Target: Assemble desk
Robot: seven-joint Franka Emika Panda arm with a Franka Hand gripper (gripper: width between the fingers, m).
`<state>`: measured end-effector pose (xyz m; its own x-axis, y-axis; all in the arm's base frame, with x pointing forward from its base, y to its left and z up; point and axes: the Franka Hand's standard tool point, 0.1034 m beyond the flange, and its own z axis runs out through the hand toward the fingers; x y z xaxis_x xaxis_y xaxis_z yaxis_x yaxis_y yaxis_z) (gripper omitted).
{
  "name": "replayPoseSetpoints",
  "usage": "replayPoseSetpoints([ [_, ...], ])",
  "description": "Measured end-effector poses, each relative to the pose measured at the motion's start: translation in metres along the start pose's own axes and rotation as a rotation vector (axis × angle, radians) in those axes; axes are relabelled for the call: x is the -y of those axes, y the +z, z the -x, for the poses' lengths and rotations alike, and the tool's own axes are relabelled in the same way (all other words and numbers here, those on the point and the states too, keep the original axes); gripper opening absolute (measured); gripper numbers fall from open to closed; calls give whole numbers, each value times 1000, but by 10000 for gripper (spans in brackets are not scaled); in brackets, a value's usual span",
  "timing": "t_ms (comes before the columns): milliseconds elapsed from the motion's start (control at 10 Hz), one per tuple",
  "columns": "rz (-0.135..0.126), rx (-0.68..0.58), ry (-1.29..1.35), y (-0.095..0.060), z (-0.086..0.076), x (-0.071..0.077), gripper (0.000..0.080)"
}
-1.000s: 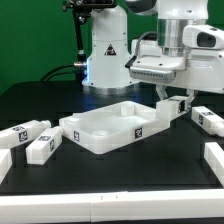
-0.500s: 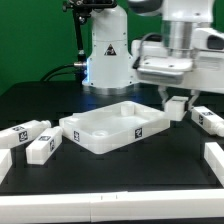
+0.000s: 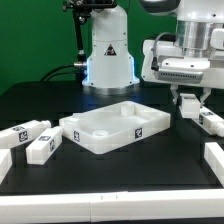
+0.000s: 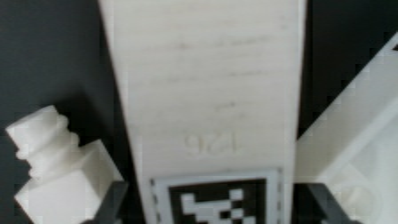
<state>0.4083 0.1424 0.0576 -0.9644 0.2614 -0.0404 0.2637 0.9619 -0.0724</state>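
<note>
The white rimmed desk top [image 3: 110, 128] lies on the black table in the middle. My gripper [image 3: 188, 106] is to the exterior view's right of it, low over the table, shut on a white desk leg [image 3: 187, 103]. In the wrist view that leg [image 4: 199, 90] runs lengthwise between my dark fingers [image 4: 111, 200], its tag by my gripper [image 4: 217, 202]. Another leg [image 3: 210, 122] lies just beyond the held one. Two more legs [image 3: 22, 133] [image 3: 43, 147] lie at the exterior view's left. A leg's threaded end [image 4: 45, 150] shows beside the held leg.
The robot's white base [image 3: 108, 55] stands behind the desk top. White corner rails sit at the table's front right [image 3: 214, 155] and front left [image 3: 5, 165]. A white part [image 4: 356, 120] lies close along the held leg's other side.
My gripper has moved toward the exterior view's right, away from the desk top's corner, carrying the leg toward the other leg lying there.
</note>
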Motion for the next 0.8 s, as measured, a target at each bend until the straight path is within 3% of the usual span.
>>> replayPoseSetpoints([
  [200, -21, -37, 27, 18, -29, -7, 284],
  [400, -25, -75, 34, 31, -45, -5, 284],
  [800, -34, -114, 62, 46, -47, 6, 284],
])
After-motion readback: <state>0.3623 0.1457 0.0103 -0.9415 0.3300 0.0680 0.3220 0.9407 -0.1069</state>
